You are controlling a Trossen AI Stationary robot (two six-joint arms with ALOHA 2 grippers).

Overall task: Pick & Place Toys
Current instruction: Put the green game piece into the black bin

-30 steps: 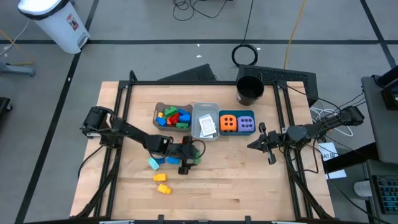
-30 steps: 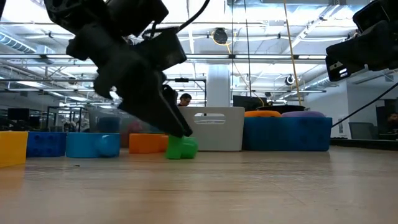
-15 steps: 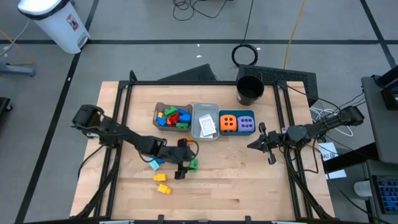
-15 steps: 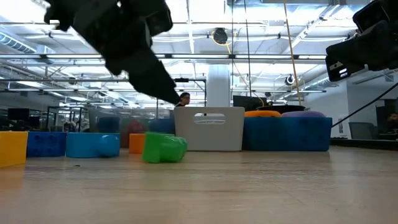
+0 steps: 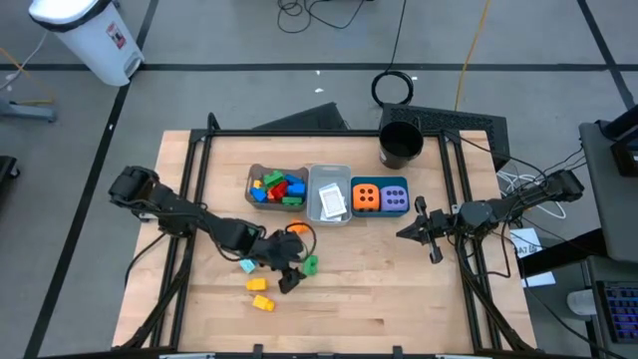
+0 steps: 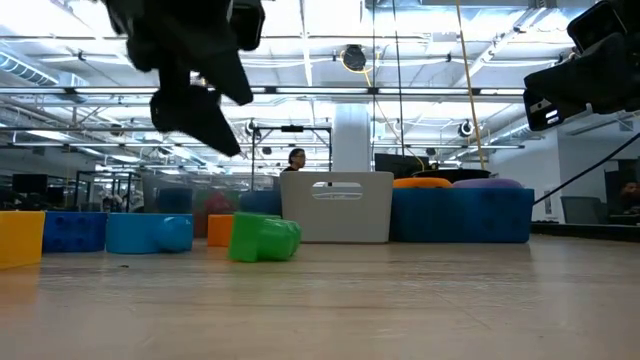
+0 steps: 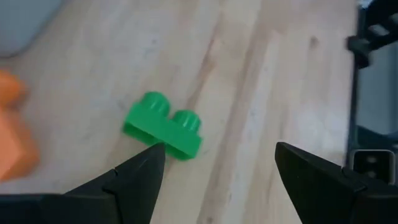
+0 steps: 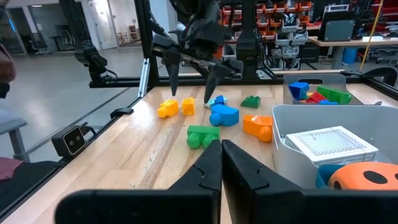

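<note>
Fingers of left gripper [image 7: 214, 168] standing apart, holding nothing.
Small green two-stud plastic brick [image 7: 163, 126] lying on wooden table [image 7: 261, 93] just beyond them; right gripper [image 5: 411, 231] waiting, fingers together.

From my overhead feed the left tool [image 5: 289, 276] covers part of the blue brick [image 5: 247, 262] beside it, so I can't make out that brick's full shape. The heap in the grey bin [image 5: 276, 186] is too small for me to count. In the low feed the yellow brick [image 6: 20, 238] is cut by the left edge, and the left tool [image 6: 205, 110] runs out past the top. The orange brick [image 7: 13, 134] on the left wrist feed is blurred and cropped. The white card [image 8: 336, 143] shows a pattern too fine to read.
</note>
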